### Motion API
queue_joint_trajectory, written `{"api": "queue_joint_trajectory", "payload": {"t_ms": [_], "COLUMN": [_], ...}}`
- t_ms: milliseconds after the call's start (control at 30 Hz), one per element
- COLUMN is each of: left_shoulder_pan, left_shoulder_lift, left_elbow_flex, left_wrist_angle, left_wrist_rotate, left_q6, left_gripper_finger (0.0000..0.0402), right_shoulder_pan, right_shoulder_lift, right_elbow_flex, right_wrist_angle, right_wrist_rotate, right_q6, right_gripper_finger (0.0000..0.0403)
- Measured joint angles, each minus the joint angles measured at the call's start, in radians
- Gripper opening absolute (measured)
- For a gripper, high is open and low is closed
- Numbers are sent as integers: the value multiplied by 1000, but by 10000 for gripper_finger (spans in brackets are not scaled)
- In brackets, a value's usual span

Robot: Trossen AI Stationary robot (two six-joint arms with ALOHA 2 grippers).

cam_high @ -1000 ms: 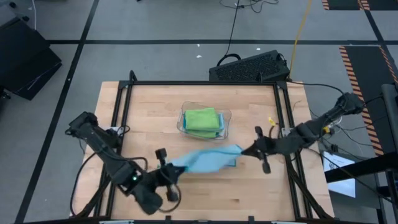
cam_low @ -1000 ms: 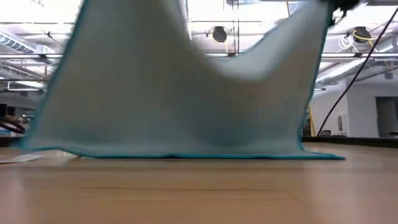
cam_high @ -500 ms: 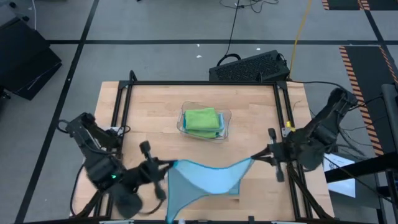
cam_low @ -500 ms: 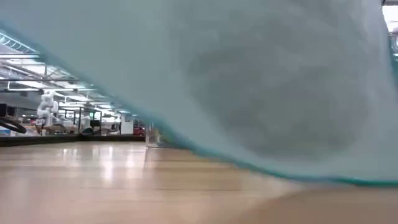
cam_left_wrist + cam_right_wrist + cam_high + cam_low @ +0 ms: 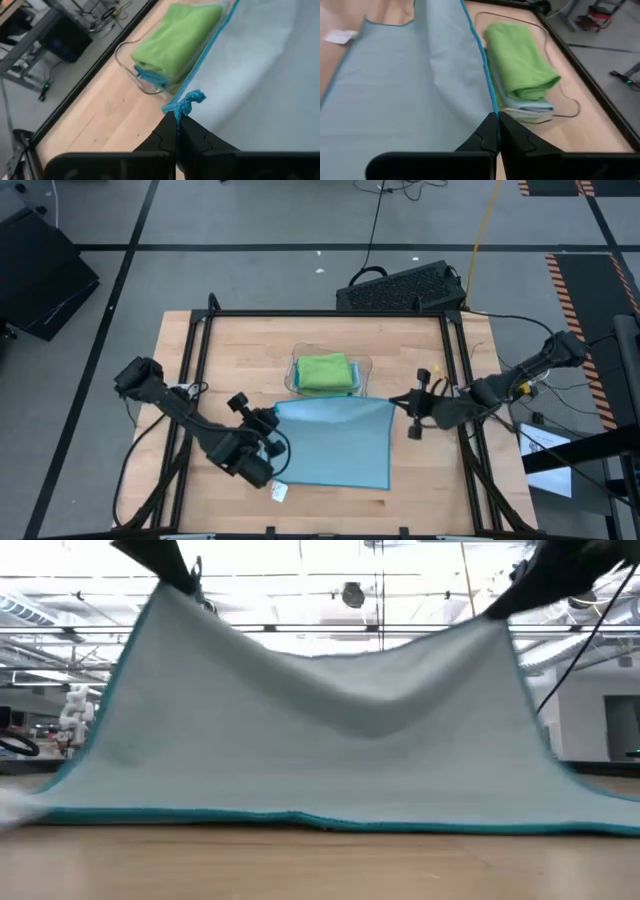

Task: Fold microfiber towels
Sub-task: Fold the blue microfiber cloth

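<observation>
Both grippers, left (image 5: 268,418) and right (image 5: 398,402), fingers pinched shut, held a light blue microfiber towel's (image 5: 335,445) far corners above the tabletop (image 5: 240,350).

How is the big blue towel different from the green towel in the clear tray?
The blue towel is opened out, while the green towel is folded into a small bundle. The blue one is pinched at two corners by the left gripper and right gripper, with its far edge lifted; the green one sits untouched in the tray, on other folded cloths. Both look like soft cloths.
</observation>
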Motion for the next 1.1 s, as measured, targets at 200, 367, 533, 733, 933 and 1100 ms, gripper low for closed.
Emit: {"api": "queue_joint_trajectory", "payload": {"t_ms": [200,367,533,733,933,1100], "left_shoulder_pan": [12,-10,-46,-83,-110,-118], "left_shoulder_lift": [0,-1,-1,-2,-2,-2], "left_elbow_flex": [-94,-136,-186,-243,-262,-262], "left_wrist_angle": [174,253,266,271,271,321], "left_wrist_rotate": [0,-2,-2,0,-6,2], "left_q6": [129,261,318,289,235,201], "left_gripper_finger": [5,11,4,11,9,5], "right_shoulder_pan": [-117,-124,-99,-72,-35,1], "right_shoulder_lift": [-4,-4,-5,-4,-1,50], "right_elbow_flex": [-170,-270,-345,-446,-509,-519], "right_wrist_angle": [263,469,602,777,936,932], "right_wrist_rotate": [-116,-246,-366,-424,-473,-464], "right_q6": [-105,-118,-48,86,206,364], "right_gripper_finger": [3,3,3,3,3,4]}}
